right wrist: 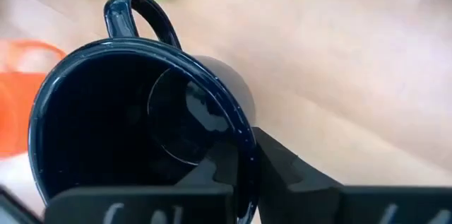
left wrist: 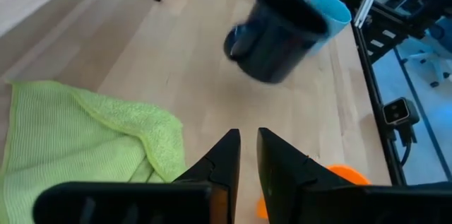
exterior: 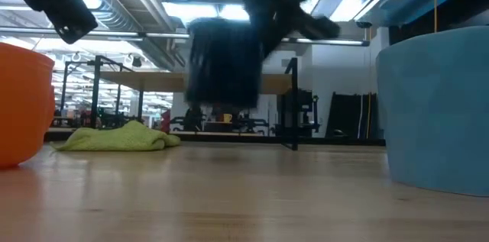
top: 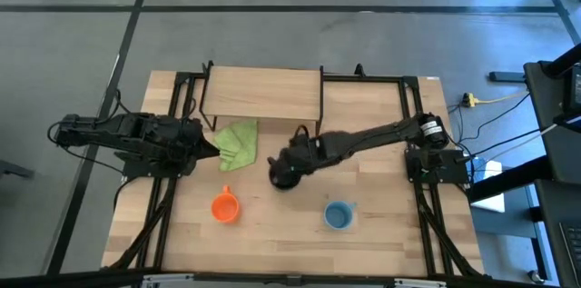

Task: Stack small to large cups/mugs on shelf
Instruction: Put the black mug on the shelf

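Glossy black, round and handled, the black mug (right wrist: pixel 141 132) hangs clear of the tabletop (top: pixel 272 233) at mid-frame in the high view, its rim pinched between the fingers of my right gripper (top: pixel 289 172). At far left my left gripper (left wrist: pixel 244 160) waits with its fingers nearly together, holding nothing, beside the soft green cloth (top: pixel 237 143). Lower down, the orange mug (top: pixel 224 207) and light blue mug (top: pixel 338 215) stand well apart on bare pale wood. Upper centre, the light-wood shelf (top: pixel 263 93) carries nothing.
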Robot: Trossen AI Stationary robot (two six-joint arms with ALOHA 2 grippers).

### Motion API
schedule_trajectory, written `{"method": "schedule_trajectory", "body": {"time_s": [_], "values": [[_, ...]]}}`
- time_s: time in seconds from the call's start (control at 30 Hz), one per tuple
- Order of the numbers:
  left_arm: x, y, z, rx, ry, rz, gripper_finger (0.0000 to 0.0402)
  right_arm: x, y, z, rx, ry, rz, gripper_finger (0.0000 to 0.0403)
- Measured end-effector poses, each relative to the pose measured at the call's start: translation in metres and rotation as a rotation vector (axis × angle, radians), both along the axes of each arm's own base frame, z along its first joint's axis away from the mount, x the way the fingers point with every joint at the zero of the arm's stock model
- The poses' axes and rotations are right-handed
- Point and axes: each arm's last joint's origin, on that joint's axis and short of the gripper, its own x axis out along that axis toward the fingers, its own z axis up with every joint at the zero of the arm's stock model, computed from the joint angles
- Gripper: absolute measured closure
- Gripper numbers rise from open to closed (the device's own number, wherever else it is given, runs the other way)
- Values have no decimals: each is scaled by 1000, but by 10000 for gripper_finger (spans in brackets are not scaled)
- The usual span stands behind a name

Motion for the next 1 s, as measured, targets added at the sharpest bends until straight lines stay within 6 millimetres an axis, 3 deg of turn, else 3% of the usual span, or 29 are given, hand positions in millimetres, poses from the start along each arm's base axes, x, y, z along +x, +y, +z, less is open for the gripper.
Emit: {"method": "schedule_trajectory", "body": {"time_s": [0.27,0.43,0.67,1.0], "values": [[6,1,-1,20,17,29,374,-11,-48,65,-155,72,16,366],[13,0,1,25,-10,42,385,-16,-87,101,-256,21,19,377],[25,0,-5,30,55,41,397,-22,-137,106,-320,47,6,360],[36,-1,-6,22,43,46,397,-27,-193,108,-339,-20,-26,367]]}}
